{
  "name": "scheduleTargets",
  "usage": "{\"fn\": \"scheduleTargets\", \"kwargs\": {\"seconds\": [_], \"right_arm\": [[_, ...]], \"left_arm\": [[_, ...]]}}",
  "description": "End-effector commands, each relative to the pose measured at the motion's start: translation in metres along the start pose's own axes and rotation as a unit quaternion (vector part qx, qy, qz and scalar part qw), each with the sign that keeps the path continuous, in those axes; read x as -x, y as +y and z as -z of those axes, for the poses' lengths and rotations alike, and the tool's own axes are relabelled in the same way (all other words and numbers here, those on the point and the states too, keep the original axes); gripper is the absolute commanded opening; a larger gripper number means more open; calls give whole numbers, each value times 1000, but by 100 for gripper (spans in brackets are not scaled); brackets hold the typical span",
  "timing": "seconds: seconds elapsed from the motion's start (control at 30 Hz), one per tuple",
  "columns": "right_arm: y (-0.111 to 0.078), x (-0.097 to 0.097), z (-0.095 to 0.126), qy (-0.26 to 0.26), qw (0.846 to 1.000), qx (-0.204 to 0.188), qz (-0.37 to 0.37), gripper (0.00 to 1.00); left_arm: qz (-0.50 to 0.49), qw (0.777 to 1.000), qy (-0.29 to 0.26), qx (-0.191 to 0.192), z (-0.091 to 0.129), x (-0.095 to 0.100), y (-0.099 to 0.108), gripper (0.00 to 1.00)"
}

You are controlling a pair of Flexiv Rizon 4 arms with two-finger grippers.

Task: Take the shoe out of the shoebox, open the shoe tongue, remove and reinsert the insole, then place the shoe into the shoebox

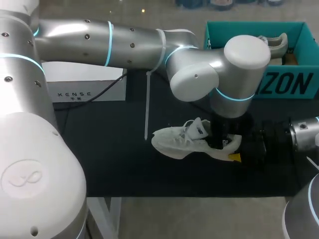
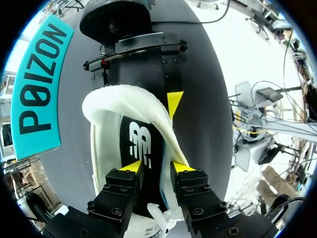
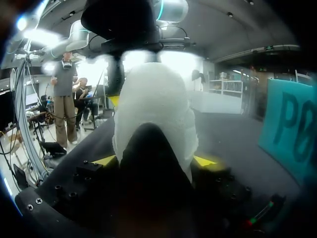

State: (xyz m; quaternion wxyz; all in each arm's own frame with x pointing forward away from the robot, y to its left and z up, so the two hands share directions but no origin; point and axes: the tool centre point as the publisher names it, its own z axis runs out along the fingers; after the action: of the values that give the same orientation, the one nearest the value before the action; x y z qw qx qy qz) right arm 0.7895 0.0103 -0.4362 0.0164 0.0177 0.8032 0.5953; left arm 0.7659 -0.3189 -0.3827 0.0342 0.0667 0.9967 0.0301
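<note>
A: Where is the shoe?
B: The white sneaker [image 1: 174, 142] lies on the dark bench [image 1: 109, 159], right of the middle, on the near side of the teal shoebox [image 1: 212, 37] and well apart from it. Its toe points left and its heel right.
A: What has hold of it?
B: The right arm [image 1: 304, 133] comes in low from the right, with the right end effector [image 3: 156, 160] at the heel. In its wrist view one yellow fingertip [image 3: 106, 159] sits against each side of the white heel, spread wide, so it is clamped on the sneaker.
A: And the other one?
B: The left arm [image 1: 124, 40] reaches from the left past the middle and points down over the sneaker's opening. The left end effector [image 2: 156, 166] has its fingers a little apart. One tip is inside the sneaker over the black insole [image 2: 141, 144]. The other is outside, against the white collar wall. A strip of insole shows between the inner tip and that wall, so it grips nothing.
A: How does the insole lie?
B: Flat inside the sneaker, as far as the left wrist view shows.
A: And the shoebox?
B: It stands open at the far right of the bench, with a second pale shoe [image 1: 274, 44] inside.
A: Anything else on the bench?
B: A white box [image 1: 84, 89] at the far left, partly under the left arm.
</note>
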Motion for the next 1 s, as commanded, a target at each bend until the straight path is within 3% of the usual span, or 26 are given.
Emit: {"fn": "scheduleTargets", "kwargs": {"seconds": [0.03,0.2,0.27,0.3,0.33,0.5,1.0], "right_arm": [[-5,1,-4,0,1000,-1,-1,0],[-5,1,-4,0,1000,-1,-1,0],[-5,1,-4,0,1000,-1,-1,0],[-5,1,-4,0,1000,-1,-1,0],[-5,1,-4,0,1000,-1,-1,0],[-5,1,-4,0,1000,-1,-1,0],[-5,1,-4,0,1000,-1,-1,0]], "left_arm": [[-1,1000,0,3,-15,-2,-2,36],[-5,1000,-6,13,-39,-2,-2,39],[-4,1000,-12,14,-49,-2,-2,34],[-3,1000,-18,13,-53,-1,-2,14],[-5,1000,-20,13,-56,-1,-2,0],[-7,999,-46,17,-59,2,-1,0],[16,991,-130,7,-22,19,5,0]]}}
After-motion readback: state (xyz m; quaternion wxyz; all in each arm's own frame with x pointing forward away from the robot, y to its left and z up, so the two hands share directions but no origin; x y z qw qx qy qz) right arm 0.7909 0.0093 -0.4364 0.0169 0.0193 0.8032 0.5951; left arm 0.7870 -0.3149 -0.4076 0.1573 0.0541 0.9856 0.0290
